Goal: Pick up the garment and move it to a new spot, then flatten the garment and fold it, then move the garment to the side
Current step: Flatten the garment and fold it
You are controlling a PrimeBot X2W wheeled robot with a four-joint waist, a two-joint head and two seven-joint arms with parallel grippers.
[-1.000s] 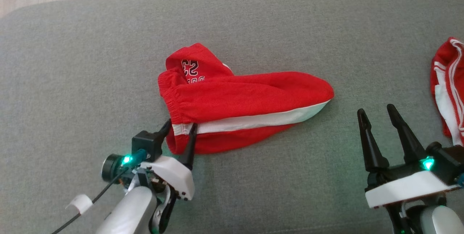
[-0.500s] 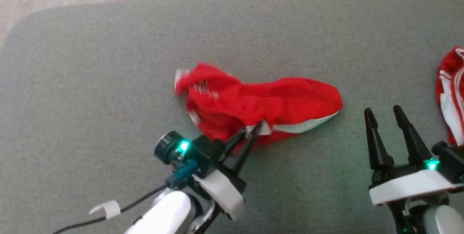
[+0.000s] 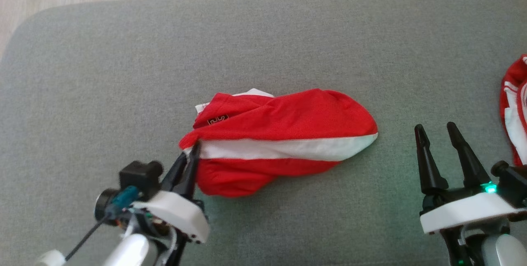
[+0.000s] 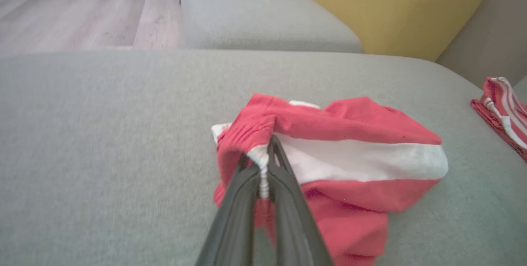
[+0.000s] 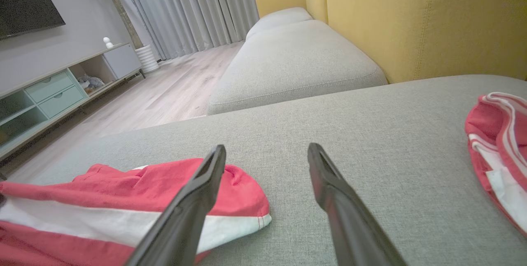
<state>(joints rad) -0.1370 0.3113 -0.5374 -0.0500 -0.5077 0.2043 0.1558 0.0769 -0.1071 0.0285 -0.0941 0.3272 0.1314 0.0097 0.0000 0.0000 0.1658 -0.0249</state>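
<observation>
At the left tool's [image 3: 192, 150] tip, clamped on its waistband end, the garment [image 3: 288, 120] lies on the sofa [image 3: 263, 35]; its long axis runs from that tool toward the right tool [image 3: 435, 127], jaws apart and empty, near the far hem; the layers folded beneath are hidden.

A small black-and-white outlined print [image 3: 217, 120] sits on the red garment [image 3: 288, 117], at its end nearer the left edge of the sofa seat [image 3: 123, 72]. Its characters resemble numerals but are too small and creased to read.
</observation>
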